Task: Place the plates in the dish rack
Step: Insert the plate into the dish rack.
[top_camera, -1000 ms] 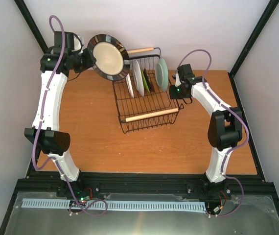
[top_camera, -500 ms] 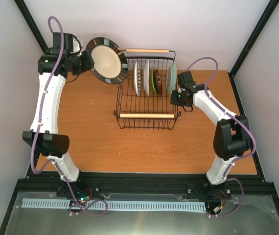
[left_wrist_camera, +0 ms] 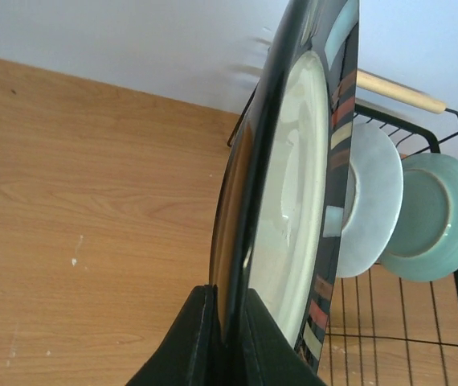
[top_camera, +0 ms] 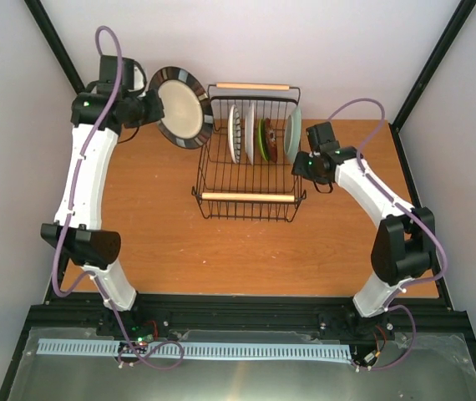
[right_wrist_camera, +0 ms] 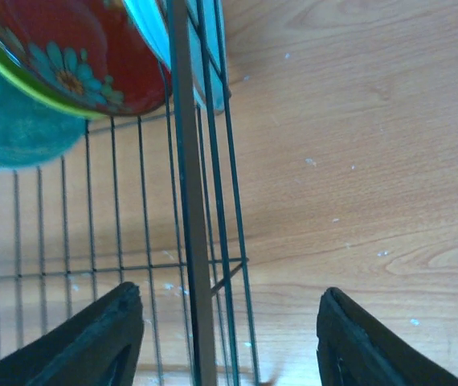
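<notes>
Tabletop (top_camera: pixel 163 242) orange woodgrain under dish rack (top_camera: pixel 246 197); white walls (top_camera: pixel 305 42), black corner posts (top_camera: pixel 431 67).

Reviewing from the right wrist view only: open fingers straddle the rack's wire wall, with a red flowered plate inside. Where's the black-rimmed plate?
Observer: The left gripper holds the black-rimmed plate in the air, by the dish rack's far left corner.
Operator: Firm grip?
Observer: The left wrist view shows both fingers shut on its rim, with the plate on edge.
Operator: Room left in the rack?
Observer: In the top view, plates stand in the far half, with the mint green plate rightmost. The near half holds none.
</notes>
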